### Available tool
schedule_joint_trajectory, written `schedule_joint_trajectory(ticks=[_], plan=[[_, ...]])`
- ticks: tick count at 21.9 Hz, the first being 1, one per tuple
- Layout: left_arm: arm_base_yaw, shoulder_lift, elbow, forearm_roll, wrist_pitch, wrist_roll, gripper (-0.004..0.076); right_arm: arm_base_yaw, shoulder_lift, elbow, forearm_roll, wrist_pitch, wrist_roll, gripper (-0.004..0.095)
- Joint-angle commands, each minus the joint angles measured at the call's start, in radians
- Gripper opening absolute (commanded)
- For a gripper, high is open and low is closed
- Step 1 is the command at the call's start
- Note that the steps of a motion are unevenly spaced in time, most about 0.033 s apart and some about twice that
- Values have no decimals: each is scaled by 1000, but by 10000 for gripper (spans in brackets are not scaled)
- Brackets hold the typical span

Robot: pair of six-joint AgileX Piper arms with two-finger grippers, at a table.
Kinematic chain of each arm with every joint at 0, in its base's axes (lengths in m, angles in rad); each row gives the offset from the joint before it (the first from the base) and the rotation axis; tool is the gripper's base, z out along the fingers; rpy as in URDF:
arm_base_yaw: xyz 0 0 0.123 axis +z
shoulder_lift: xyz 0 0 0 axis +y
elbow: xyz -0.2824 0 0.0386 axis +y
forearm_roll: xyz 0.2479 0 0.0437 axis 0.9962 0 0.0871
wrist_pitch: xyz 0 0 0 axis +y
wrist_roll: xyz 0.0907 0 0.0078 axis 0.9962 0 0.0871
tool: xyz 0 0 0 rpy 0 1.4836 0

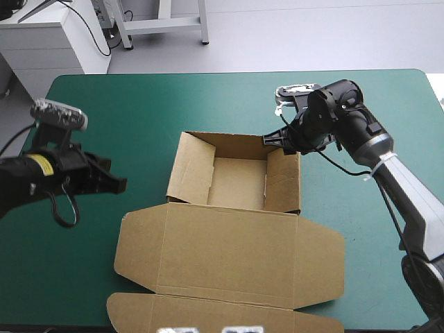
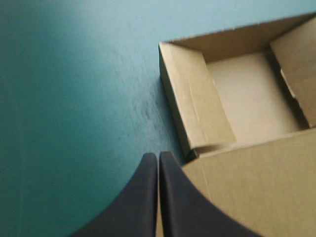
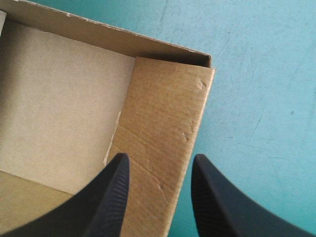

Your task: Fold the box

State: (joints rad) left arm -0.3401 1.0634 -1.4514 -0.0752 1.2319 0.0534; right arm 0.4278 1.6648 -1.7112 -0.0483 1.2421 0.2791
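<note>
The brown box (image 1: 229, 250) sits mid-table as an open tray with its lid flat toward the front edge. Its left wall (image 1: 191, 170) and right wall (image 1: 283, 182) stand raised. My right gripper (image 1: 272, 139) is open at the tray's far right corner. In the right wrist view the gripper (image 3: 159, 170) straddles the right wall (image 3: 163, 118), one finger inside the tray and one outside. My left gripper (image 1: 116, 184) hangs shut to the left of the box, apart from it. Seen from the left wrist, the gripper (image 2: 158, 158) points past the tray's near left corner (image 2: 190, 150).
Bare teal-green cover (image 1: 139, 104) stretches left of the box and beyond its far wall. The lid's front flap (image 1: 208, 316) reaches the table's front edge. To the right of the tray lies more open cover (image 3: 261, 98).
</note>
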Motion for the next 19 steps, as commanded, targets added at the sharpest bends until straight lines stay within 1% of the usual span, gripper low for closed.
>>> schedule_joint_trajectory(ticks=[1,5,7,9,12,13,19], plan=[[-1,-160,240,-28,-120,1,-8,-1,0,-24,39,8,-7,373],[-1,-291,452,-28,-160,9,-8,-1,31,-9,32,8,-7,373],[-1,-392,622,-26,-194,9,-8,-1,52,13,15,8,-5,373],[-1,-458,711,-25,-203,9,-8,-1,62,17,9,8,-5,373],[-1,-515,783,-25,-203,9,-8,-1,62,17,4,8,-7,373],[-1,-525,801,-25,-198,9,-8,-1,62,17,-14,8,-7,373],[-1,-525,819,-24,-199,4,-8,-1,31,13,-26,8,-4,373]])
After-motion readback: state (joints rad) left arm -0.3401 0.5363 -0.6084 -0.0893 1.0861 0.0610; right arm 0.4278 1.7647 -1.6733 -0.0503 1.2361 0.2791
